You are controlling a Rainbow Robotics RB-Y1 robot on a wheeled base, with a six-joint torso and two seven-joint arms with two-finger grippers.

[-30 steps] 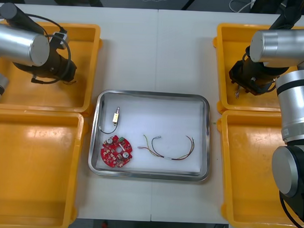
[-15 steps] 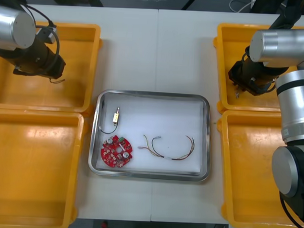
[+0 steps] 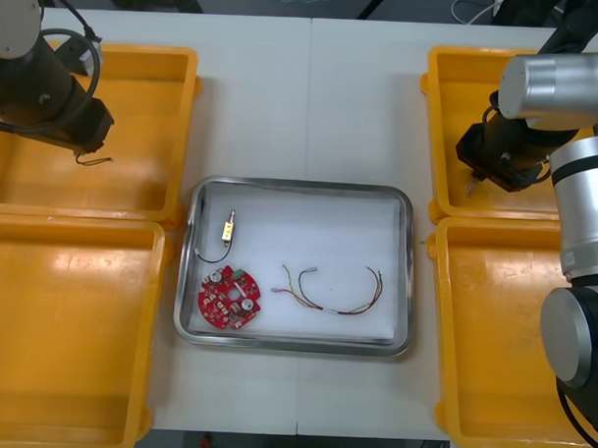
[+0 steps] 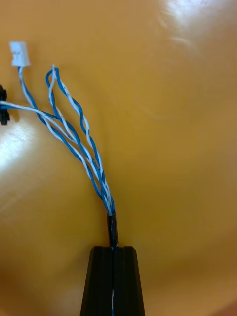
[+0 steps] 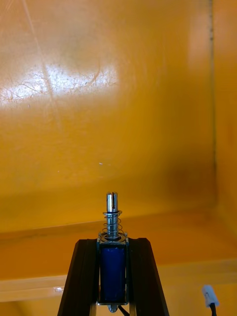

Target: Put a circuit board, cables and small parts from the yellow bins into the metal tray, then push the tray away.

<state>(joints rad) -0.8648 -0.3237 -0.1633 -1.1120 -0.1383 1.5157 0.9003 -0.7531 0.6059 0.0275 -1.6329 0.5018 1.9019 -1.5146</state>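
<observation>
My right gripper [image 4: 113, 248] is shut on the black-sleeved end of a twisted blue and white cable [image 4: 74, 133], which fans out over the bin floor beyond the fingertips. From the front, this gripper [image 3: 478, 171] hangs over the far right yellow bin [image 3: 441, 101]. My left gripper [image 5: 112, 242] is shut on a small metal part [image 5: 113, 264] with a blue body and a sprung pin. It hovers over the far left yellow bin [image 3: 180, 102]. The metal tray [image 3: 403, 203] holds a round red circuit board [image 3: 230, 300], a red and yellow cable [image 3: 331, 289] and a small metal part with a black lead [image 3: 218, 243].
Two more yellow bins stand at the near left [image 3: 69, 334] and near right [image 3: 491, 339]. A white connector on a black lead [image 5: 210, 296] dangles beside my left fingers. Bare table lies beyond the tray's far edge.
My right gripper has shut on the blue and white cable. The left arm has swung left across the far left bin, still carrying the small metal part.
</observation>
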